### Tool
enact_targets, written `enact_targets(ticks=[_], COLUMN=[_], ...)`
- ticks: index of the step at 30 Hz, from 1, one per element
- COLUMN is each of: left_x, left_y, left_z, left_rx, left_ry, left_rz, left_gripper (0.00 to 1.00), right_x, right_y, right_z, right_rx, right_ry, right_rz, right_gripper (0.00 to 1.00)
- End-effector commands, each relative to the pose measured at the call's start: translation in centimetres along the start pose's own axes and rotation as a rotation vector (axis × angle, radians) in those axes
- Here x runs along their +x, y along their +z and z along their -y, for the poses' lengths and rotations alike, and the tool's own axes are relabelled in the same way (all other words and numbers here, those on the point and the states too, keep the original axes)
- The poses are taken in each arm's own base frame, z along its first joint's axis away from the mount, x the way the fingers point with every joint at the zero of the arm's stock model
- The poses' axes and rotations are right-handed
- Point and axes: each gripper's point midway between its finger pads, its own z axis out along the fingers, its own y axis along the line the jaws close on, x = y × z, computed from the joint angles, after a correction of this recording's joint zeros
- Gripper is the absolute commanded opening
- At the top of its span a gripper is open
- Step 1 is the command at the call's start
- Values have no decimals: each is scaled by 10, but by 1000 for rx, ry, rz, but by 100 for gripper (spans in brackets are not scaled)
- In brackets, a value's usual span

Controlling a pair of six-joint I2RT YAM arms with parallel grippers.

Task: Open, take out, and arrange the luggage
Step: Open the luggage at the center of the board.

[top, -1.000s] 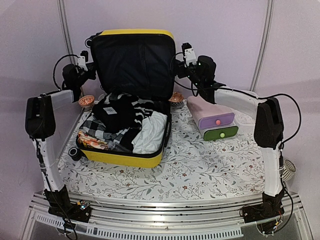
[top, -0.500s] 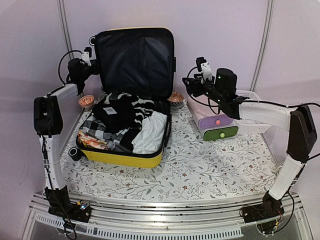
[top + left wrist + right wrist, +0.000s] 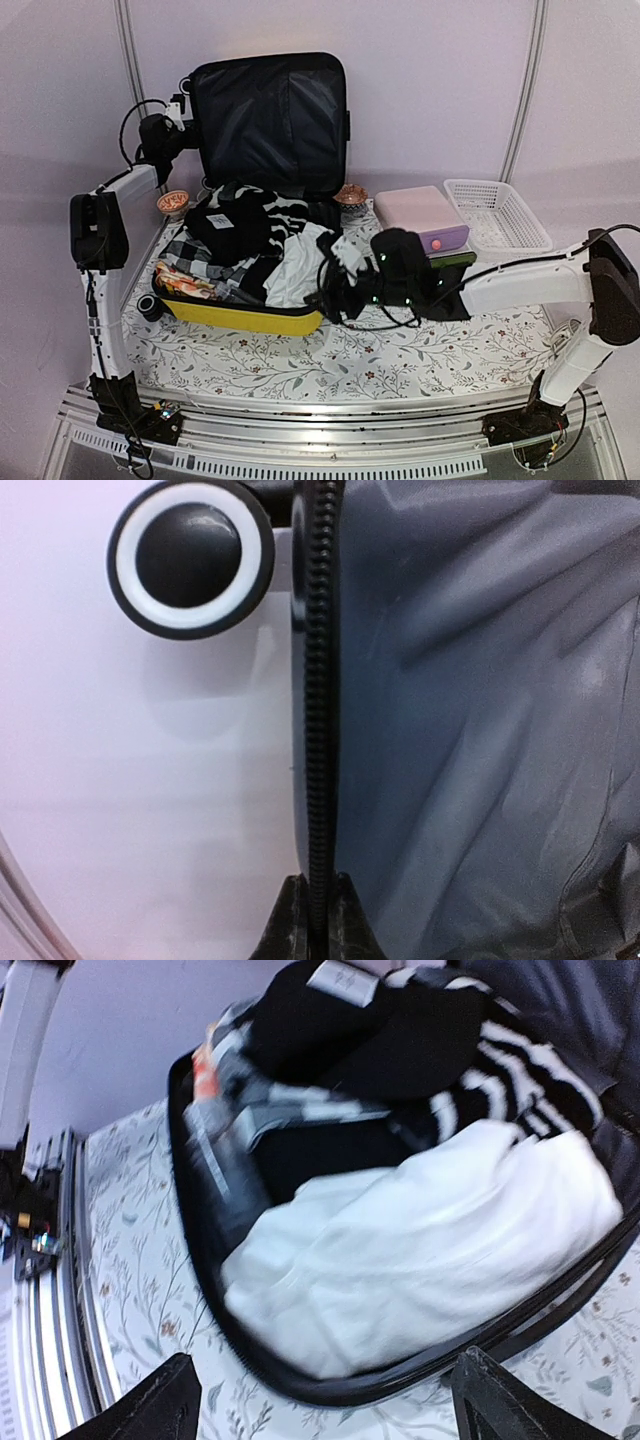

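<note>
The yellow luggage [image 3: 240, 316] lies open on the table, its black-lined lid [image 3: 268, 120] standing upright against the back wall. Folded clothes fill the base, among them a white garment [image 3: 300, 265] and a black-and-white striped one [image 3: 255, 215]. My left gripper [image 3: 184, 112] is shut on the lid's left zipper edge [image 3: 320, 730], just below a black wheel [image 3: 190, 558]. My right gripper [image 3: 326, 296] hovers low at the base's near right corner. It is open, with the white garment [image 3: 420, 1250] and the black rim [image 3: 330, 1390] ahead of its fingers [image 3: 150, 1405].
A pink-and-green drawer box [image 3: 420, 215] sits right of the suitcase, partly behind my right arm. A white mesh basket [image 3: 497, 213] stands beyond it. Small bowls [image 3: 172, 202] [image 3: 352, 194] flank the suitcase's back corners. A floral cloth [image 3: 400, 350] covers the table.
My right gripper let go of the lid's right edge, swung down and forward to the base's near right corner, and opened wider. The lid tipped back against the wall; the left gripper kept hold.
</note>
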Motion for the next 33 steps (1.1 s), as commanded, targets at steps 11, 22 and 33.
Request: enact_targets(ticks=[11,22,33], left_x=[-64,-76,-75], left_y=[-5,-7,-6], left_z=[34,27,2], left_rx=[67,28,-87], left_ry=[37,77,86], left_rz=[114,116,104], left_gripper=[0,0,0], right_x=[65,67,72], right_y=[-4,66,96], right_z=[-117,-118,-12], right_rx=[-190,-161,-40], right_ry=[-210,-186,92], right_rz=[-83,-72,-146], right_gripper=[59,2,1])
